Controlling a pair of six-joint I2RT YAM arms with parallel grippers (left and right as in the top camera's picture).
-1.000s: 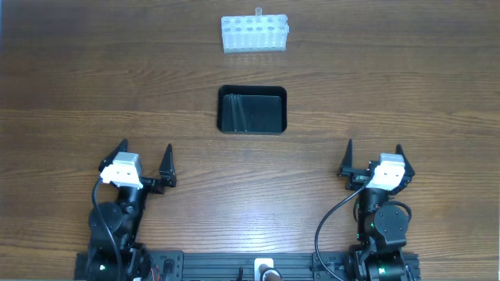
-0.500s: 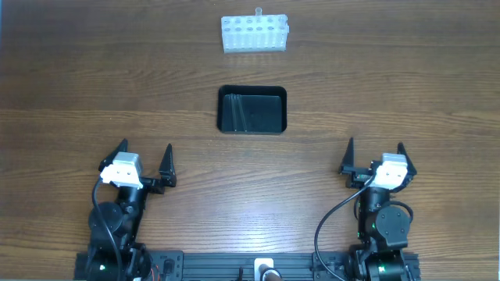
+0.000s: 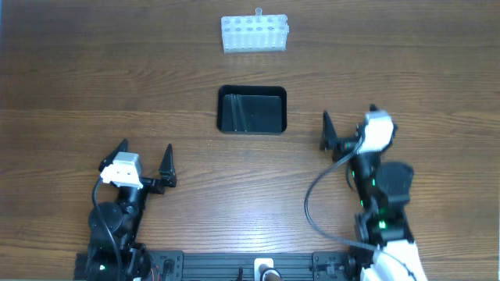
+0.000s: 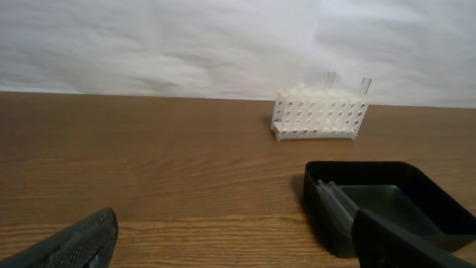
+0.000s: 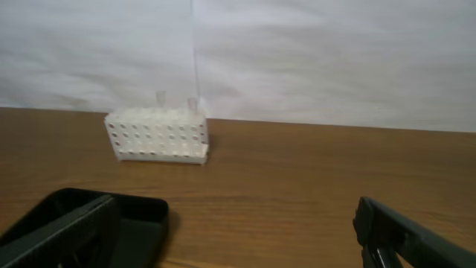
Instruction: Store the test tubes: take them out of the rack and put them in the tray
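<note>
White rack [image 3: 255, 34] on far side of desk [image 3: 94, 78], clear test tubes [image 3: 258, 11] upright inside, black tray [image 3: 222, 109] just nearer. Likely light, slick, fragile: best pinched gently by exposed tops. Fingers of left gripper [image 3: 145, 145] and right gripper [image 3: 349, 117] wide, empty, well short of rack.

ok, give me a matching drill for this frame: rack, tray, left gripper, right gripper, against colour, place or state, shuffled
Things:
1 rack
2 tray
3 left gripper
4 right gripper

Descriptions:
a black, mid-table
b open, right of the tray
c white, at the table's far side, tubes standing in it
d open, left of the tray and nearer the arm bases

Pairs: 1-c, 2-a, 3-d, 4-b
</note>
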